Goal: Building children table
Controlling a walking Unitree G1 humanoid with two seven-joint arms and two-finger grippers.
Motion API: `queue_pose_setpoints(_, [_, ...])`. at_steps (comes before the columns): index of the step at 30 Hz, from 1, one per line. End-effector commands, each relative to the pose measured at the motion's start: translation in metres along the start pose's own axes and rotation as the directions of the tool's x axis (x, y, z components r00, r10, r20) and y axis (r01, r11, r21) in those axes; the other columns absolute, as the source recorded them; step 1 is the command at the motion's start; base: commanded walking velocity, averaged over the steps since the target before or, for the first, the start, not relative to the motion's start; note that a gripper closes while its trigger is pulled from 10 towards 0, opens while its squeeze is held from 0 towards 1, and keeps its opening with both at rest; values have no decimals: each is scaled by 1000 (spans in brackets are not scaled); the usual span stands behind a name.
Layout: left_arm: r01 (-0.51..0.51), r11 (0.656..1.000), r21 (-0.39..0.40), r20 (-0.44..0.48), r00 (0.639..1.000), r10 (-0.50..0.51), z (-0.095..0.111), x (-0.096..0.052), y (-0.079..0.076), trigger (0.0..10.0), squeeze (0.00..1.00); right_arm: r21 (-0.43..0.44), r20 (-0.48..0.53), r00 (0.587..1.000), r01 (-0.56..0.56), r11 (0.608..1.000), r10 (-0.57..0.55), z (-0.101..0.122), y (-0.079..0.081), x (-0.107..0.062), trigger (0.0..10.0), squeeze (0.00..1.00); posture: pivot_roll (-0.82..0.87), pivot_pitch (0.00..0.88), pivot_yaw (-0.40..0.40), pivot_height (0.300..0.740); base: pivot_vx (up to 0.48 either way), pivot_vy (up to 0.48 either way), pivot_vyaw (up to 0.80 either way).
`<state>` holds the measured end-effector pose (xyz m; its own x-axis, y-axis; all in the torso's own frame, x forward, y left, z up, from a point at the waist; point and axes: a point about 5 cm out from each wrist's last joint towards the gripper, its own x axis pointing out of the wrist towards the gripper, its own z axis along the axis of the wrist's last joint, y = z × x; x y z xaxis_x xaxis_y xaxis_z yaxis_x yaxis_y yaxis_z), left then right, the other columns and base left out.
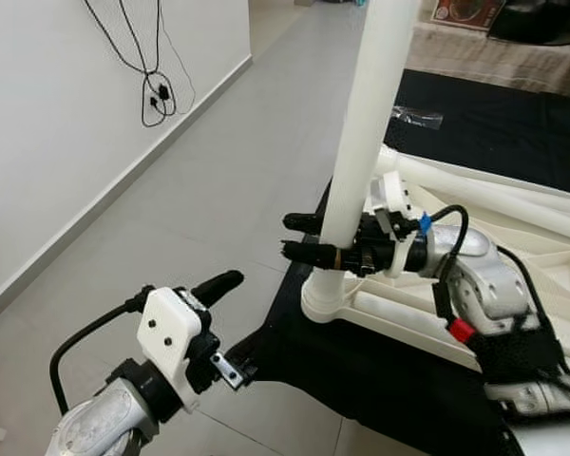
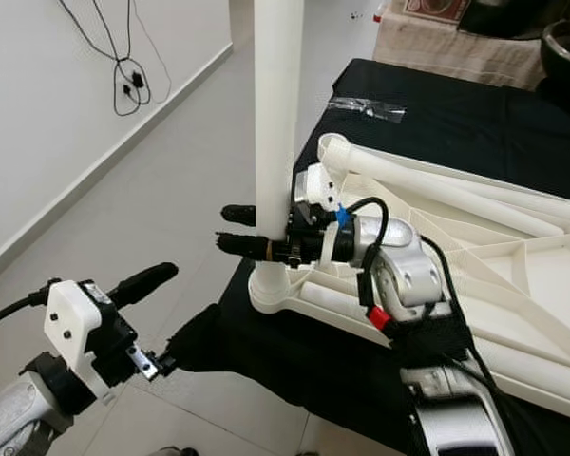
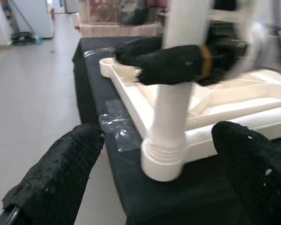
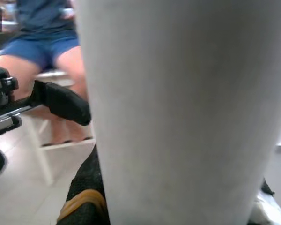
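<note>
A white table leg (image 1: 366, 133) stands upright in the corner socket (image 1: 325, 302) of the upturned white table top (image 1: 513, 313), which lies on a black cloth. My right gripper (image 1: 302, 237) is shut on the leg just above the socket, one black finger on each side of it; the leg (image 4: 178, 108) looms right before the right wrist camera. My left gripper (image 1: 230, 323) hangs open left of the table corner, level with the right one and apart from the leg. In the left wrist view its two fingers (image 3: 61, 173) frame the socket (image 3: 164, 159).
A second white leg (image 2: 427, 185) lies on the table top. A clear plastic bag (image 1: 416, 117) rests on the black cloth (image 1: 494, 123) farther back. Grey tiled floor (image 1: 228, 180) spreads to the left, with a white wall and a hanging black cable (image 1: 157, 90). A seated person (image 4: 42, 42) is behind.
</note>
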<state>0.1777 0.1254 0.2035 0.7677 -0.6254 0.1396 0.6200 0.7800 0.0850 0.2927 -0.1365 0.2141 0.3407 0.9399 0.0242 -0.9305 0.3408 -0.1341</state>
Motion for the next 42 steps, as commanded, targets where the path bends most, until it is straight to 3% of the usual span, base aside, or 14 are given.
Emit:
queue_pose_setpoints(1, [8, 1000, 0, -20, 1000, -8, -2, -1, 0, 10000, 0, 120, -123, 990, 80, 990, -65, -33, 14, 0, 0, 0, 65, 202, -33, 740, 0, 0, 0])
queue_pose_setpoints(2, [7, 1000, -3, -19, 1000, -7, -3, -1, 1, 10000, 0, 52, -192, 839, 526, 849, -509, -46, 5, -14, 0, 0, 49, 205, -27, 740, 0, 0, 0])
queue_pose_setpoints(4, [5, 1000, -9, -14, 1000, -5, -3, 0, 3, 10000, 0, -13, -270, 657, 729, 685, -704, -63, 28, -15, 0, 0, 50, 200, -30, 740, 0, 0, 0])
queue_pose_setpoints(12, [9, 1000, 2, -1, 1000, -9, -3, 4, 5, 10000, 0, -1, -254, 677, 714, 700, -691, -60, 18, -2, 0, 0, 40, 184, -26, 740, 0, 0, 0])
queue_pose_setpoints(13, [-3, 1000, 3, 2, 1000, 3, -3, 4, 6, 10000, 0, -41, -228, 679, 710, 704, -698, -51, 2, -4, 10000, 0, 38, 179, -33, 740, 0, 0, 0])
queue_pose_setpoints(18, [-10, 1000, -8, 4, 1000, 10, -4, 4, 5, 10000, 0, -30, -133, 751, 650, 760, -647, -31, -6, 2, 10000, 8, 34, 179, -32, 740, 0, 0, 0])
queue_pose_setpoints(19, [-8, 1000, -12, 5, 1000, 8, -4, 5, 4, 10000, 0, 30, -81, 832, 553, 833, -549, -21, -4, 9, 10000, 1000, 33, 192, -31, 740, 0, 0, 0])
queue_pose_setpoints(27, [-7, 1000, -14, 2, 1000, 7, -3, 5, 4, 10000, 0, -2, -60, 996, 69, 998, -69, 2, -6, 4, 10000, 1000, 53, 200, -25, 740, 0, 0, 0])
queue_pose_setpoints(29, [-10, 1000, -13, -4, 1000, 10, -3, 3, 4, 10000, 0, 18, -131, 987, -95, 995, 97, 8, -21, 2, 10000, 694, 60, 204, -28, 740, 0, 0, 0])
queue_pose_setpoints(31, [-12, 1000, -13, -5, 1000, 12, -3, 3, 4, 10000, 0, 31, -151, 979, -136, 990, 139, 7, -21, 2, 10000, 694, 60, 204, -28, 740, 0, 0, 0])
queue_pose_setpoints(32, [-14, 1000, -13, -7, 1000, 14, -3, 2, 4, 10000, 0, 46, -174, 966, -185, 982, 190, 6, -20, 3, 10000, 161, 80, 210, -31, 740, 0, 0, 0])
queue_pose_setpoints(38, [-12, 1000, -19, -11, 1000, 12, -2, 0, -1, 10000, 0, 34, -170, 956, -237, 971, 240, 7, -29, 14, 10000, 0, 101, 215, -33, 740, 0, 0, 0])
queue_pose_setpoints(39, [-13, 1000, -19, -14, 1000, 13, -1, -1, -1, 10000, 0, 25, -162, 956, -244, 970, 244, 8, -32, 17, 0, 0, 108, 219, -32, 740, 0, 0, 0])
queue_pose_setpoints(42, [-16, 1000, -18, -19, 1000, 16, -1, -3, -2, 10000, 0, 33, -143, 954, -263, 964, 265, 11, -32, 16, 0, 0, 112, 220, -32, 740, 0, 0, 0])
